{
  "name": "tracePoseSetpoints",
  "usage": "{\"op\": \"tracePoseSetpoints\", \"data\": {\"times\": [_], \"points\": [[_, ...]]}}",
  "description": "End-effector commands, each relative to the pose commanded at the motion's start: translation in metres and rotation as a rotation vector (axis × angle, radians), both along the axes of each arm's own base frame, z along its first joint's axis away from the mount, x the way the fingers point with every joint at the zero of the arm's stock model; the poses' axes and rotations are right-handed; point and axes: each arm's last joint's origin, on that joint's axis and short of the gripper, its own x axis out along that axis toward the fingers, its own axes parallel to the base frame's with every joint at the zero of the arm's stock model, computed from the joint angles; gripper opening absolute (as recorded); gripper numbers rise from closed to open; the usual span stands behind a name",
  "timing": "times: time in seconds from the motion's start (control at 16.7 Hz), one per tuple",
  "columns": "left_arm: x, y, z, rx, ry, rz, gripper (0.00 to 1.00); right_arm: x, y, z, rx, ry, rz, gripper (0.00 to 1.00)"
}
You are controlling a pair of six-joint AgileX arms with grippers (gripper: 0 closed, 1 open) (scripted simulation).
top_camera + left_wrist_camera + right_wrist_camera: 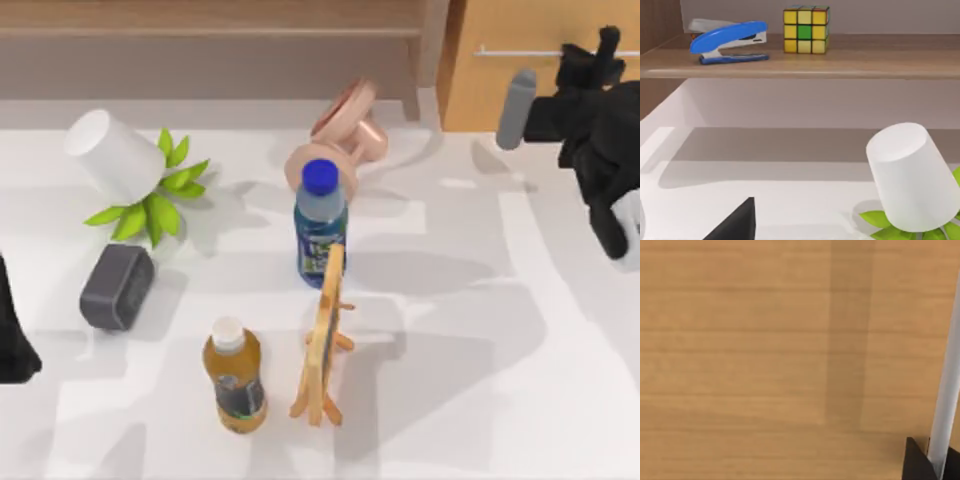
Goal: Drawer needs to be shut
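Note:
The drawer [520, 90] stands at the back right of the table, with its light orange-brown wooden front and thin silver bar handle [520, 51] facing the table. Its inside is hidden. My right gripper [592, 58] is at the right end of the handle, up against the front. The right wrist view is very close to the drawer front [765, 365], where the handle [946, 390] runs along one edge beside a dark tip of my gripper. My left arm [10, 335] is parked at the table's left edge.
A brown shelf unit [200, 40] runs along the back left, holding a blue stapler [727, 41] and a colour cube [806, 29]. On the table are a white-potted plant [115, 155], a grey box [117, 287], a pink desk lamp, two bottles [320, 225] [235, 375] and a wooden stand [325, 340].

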Motion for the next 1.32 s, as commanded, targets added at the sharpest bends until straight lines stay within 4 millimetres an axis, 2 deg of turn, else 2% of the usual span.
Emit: {"op": "tracePoseSetpoints", "data": {"times": [0.24, 1.02, 1.32], "points": [[0.0000, 0.0000, 0.0000, 0.000, 0.000, 0.000, 1.00, 0.0004, 0.0000, 0.0000, 0.000, 0.000, 0.000, 0.00], [0.0000, 0.0000, 0.0000, 0.000, 0.000, 0.000, 1.00, 0.0004, 0.0000, 0.0000, 0.000, 0.000, 0.000, 0.98], [0.0000, 0.0000, 0.0000, 0.000, 0.000, 0.000, 1.00, 0.0004, 0.0000, 0.0000, 0.000, 0.000, 0.000, 1.00]]}}
